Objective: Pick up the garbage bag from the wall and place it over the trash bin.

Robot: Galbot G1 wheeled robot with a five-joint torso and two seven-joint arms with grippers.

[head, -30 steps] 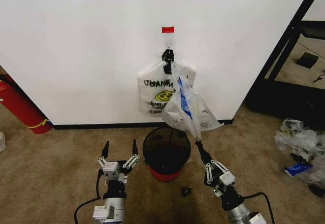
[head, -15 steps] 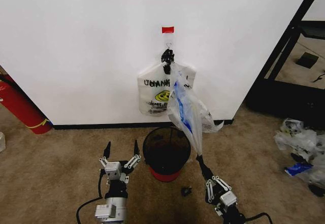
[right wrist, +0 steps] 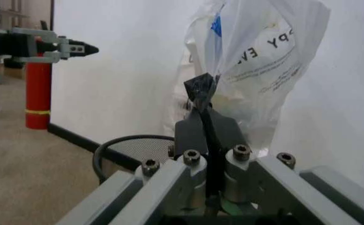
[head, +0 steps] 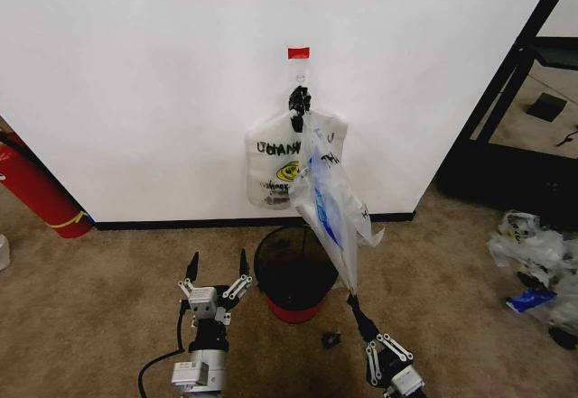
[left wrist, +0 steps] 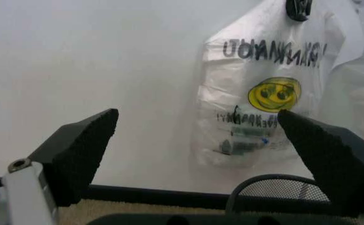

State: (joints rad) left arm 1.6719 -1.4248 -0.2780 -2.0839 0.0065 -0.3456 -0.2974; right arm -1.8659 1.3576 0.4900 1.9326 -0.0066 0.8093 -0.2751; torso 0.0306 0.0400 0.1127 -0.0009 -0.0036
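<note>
2 plastic bags on one hook: garbage bag (head: 327,201), second smiley bag (head: 275,168). 1 trash bin (head: 297,273). 2 grippers: left gripper (head: 217,264), right gripper (head: 353,302). 1 red cylinder (head: 36,190). 1 red tape strip (head: 298,52).

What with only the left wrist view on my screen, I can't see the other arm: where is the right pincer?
Observer: The right pincer is low, just right of the trash bin, shut on the lowest end of the garbage bag.
Operator: Is the bag off the wall?
Observer: No. Its top hangs from the black clip on the wall, and it stretches slanting down to the pincer.
</note>
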